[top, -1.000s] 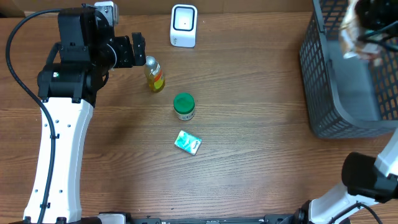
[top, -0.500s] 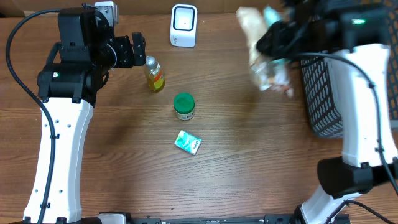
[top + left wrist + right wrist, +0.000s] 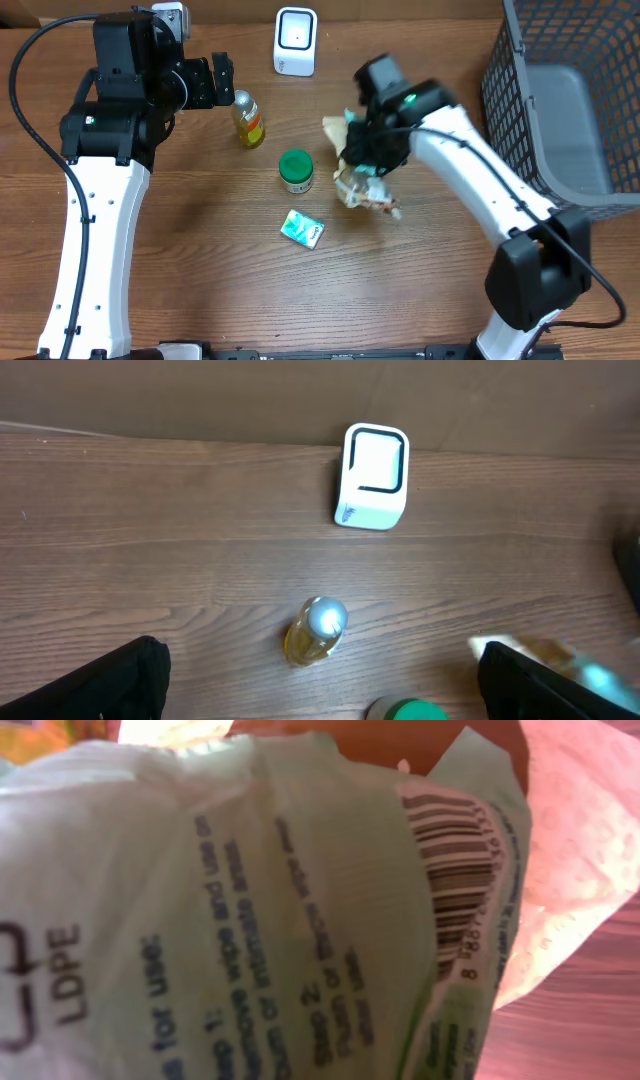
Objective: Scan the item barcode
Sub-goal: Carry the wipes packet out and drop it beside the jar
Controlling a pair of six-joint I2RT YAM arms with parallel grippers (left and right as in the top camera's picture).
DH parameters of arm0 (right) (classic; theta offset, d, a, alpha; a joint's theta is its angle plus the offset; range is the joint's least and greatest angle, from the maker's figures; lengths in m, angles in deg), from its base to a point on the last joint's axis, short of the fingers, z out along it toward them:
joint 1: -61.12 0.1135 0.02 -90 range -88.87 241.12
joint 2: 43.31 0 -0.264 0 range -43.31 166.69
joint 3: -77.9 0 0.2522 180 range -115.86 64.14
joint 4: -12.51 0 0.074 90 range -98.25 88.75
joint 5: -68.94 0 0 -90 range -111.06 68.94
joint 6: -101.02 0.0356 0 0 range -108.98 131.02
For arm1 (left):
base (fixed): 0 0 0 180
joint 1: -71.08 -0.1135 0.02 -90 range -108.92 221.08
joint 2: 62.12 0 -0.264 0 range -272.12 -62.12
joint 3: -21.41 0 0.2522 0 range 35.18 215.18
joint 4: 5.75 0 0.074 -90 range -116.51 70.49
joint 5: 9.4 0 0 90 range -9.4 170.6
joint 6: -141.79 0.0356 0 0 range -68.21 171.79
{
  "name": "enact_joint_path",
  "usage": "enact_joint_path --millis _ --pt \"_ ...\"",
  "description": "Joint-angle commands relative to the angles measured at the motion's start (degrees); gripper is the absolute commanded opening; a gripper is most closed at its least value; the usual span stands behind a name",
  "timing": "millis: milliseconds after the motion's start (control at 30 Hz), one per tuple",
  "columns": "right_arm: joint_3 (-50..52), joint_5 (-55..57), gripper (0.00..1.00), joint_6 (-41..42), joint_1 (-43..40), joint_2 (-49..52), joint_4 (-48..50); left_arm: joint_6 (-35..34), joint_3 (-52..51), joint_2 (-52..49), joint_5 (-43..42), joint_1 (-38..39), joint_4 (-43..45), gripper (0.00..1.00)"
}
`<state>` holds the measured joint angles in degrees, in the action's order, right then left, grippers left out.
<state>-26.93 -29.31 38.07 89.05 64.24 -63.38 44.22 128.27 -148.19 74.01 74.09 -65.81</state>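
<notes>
The right claw [image 3: 372,150] is clamped on a crumpled plastic pack [image 3: 358,182], held over the surface [image 3: 200,250] just right of the green-lidded jar [image 3: 295,170]. In the wrist view its barcode [image 3: 458,870] faces the camera, not the white scanner [image 3: 295,41], which stands well apart at the far edge. The left claw [image 3: 222,82] hangs wide open and empty near the yellow bottle [image 3: 248,120]. The pick-up looks done; presenting the code to the scanner is left.
</notes>
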Motion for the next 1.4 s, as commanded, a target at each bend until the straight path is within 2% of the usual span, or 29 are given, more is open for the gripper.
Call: enact_joint_path --millis 0,167,500,633,867,1133,1233,1367 --pt "4.57 5.29 0.36 5.16 2.64 -0.66 4.74 -0.76 0.00 -0.09 0.63 0.39 -0.02 0.99" --pt "11.13 12.52 0.37 7.93 5.92 -0.66 12.48 -0.79 0.00 -0.09 0.63 0.39 -0.02 1.00" --pt "18.60 12.52 0.38 7.93 10.67 -0.59 23.87 -0.76 0.00 -0.09 0.63 0.39 -0.02 1.00" --pt "20.26 12.48 0.39 7.93 12.15 -0.48 26.67 -0.76 0.00 -0.09 0.63 0.39 -0.02 1.00" --pt "20.63 11.32 0.47 7.91 14.71 -0.46 29.07 -0.76 0.00 -0.09 0.63 0.39 -0.02 1.00" --pt "20.63 10.14 0.49 7.85 17.59 -0.44 32.04 -0.76 0.00 -0.09 0.63 0.39 -0.02 1.00" --pt "20.63 10.88 0.53 7.28 17.73 -0.44 32.09 -0.76 0.00 -0.09 0.63 0.39 -0.02 1.00" --pt "20.63 12.22 0.70 7.04 17.70 -0.44 32.09 -0.76 0.00 -0.09 0.63 0.39 -0.02 1.00"
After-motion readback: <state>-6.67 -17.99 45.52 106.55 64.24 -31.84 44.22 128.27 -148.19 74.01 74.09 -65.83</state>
